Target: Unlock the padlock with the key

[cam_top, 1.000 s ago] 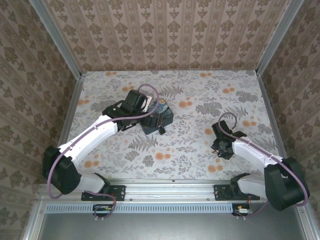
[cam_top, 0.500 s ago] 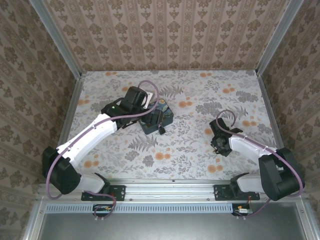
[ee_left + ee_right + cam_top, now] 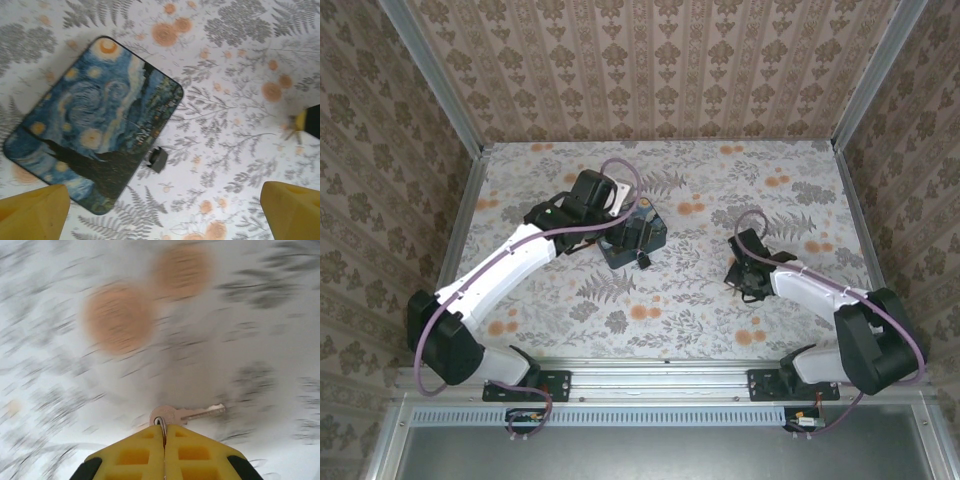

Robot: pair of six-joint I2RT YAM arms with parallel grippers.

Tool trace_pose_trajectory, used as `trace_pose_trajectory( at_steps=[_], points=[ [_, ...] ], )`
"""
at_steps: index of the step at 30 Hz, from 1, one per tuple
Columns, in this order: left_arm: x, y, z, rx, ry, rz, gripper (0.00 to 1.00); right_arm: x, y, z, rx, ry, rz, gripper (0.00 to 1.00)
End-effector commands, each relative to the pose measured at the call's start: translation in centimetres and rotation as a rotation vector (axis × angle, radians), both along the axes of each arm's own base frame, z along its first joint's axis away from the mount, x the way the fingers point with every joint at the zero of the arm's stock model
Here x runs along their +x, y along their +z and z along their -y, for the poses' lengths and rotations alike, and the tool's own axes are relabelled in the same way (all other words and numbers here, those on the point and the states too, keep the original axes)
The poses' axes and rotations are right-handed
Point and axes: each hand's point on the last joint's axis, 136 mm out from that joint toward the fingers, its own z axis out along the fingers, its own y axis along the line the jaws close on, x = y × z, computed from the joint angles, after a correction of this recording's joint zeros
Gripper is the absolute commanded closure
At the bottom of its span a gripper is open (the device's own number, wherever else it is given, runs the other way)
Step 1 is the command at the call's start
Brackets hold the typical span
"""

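At the near edge of the flowered table (image 3: pixel 700 200) stood the bases of the two arms. The right gripper (image 3: pixel 164 432) was the nearer one, low over the right side of the table, its two yellow fingers (image 3: pixel 200 457) pressed flat together with no gap between them. Pinched at their tips was a thin wire ring (image 3: pixel 161 421), and on that ring hung one key (image 3: pixel 189 414) — small, pale metal, its round head right at the fingertips and its blade pointing off to the right in the wrist view. The table behind it was blurred, so whether the key lay on the surface or hung clear of it could not be told.

Farther in and to the left lay one padlock (image 3: pixel 158 159), small and dark, on the table just beside the edge of the box (image 3: pixel 95 125) and well apart from the key. Whether it touched the box could not be told.

There was one box, the sole container — flat, dark blue with yellow swirls, its printed top facing up; what it held could not be seen. Above it hung the left gripper (image 3: pixel 162 200), its yellow fingers (image 3: pixel 35 212) spread wide at the two lower corners of the wrist view, holding nothing.
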Motion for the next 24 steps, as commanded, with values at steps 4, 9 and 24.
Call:
trace_pose_trajectory(
  at_steps=[4,9,24],
  points=[
    [-2.4,-1.1,3.6,-0.222,-0.05,-0.192,0.01,1.7,7.9,-10.0,0.19,0.58,0.292,0.93],
    [-3.1,-2.0,5.1,-0.382,-0.055,-0.325,0.07,1.1,12.4,-14.1,0.342,0.759,0.425,0.93],
    [-5.4,-2.9,5.7,-0.644,-0.035,-0.48,0.38,3.7,11.9,-14.9,0.458,0.492,0.263,0.95]
  ],
)
